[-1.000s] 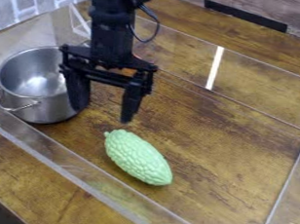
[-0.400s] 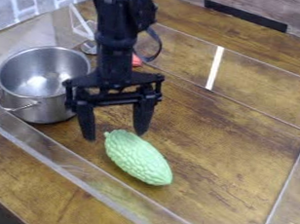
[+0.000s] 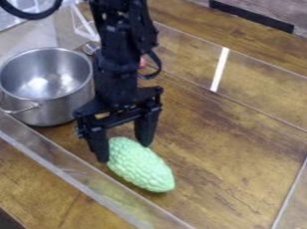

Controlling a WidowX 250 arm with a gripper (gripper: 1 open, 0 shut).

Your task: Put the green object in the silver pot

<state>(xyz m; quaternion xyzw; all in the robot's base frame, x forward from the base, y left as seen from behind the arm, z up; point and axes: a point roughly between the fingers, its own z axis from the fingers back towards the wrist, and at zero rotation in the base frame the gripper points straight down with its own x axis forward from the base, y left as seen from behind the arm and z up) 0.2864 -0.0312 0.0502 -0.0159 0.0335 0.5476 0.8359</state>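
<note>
The green object is a light green, bumpy oval lying on the wooden table near the front. My gripper points straight down over its upper left end, fingers spread wide. One fingertip stands at the object's left side, the other just behind it. Nothing is held between them. To the left stands the silver pot, round, shiny and upright, with nothing visible inside.
A clear plastic wall runs along the front of the table and another strip stands behind on the right. A small red item shows behind the arm. Bare wood lies to the right of the green object.
My gripper has come down toward the table and rolled about its axis, so its open fingers now straddle the green object's upper left end. The object has shifted slightly; the pot has not moved.
</note>
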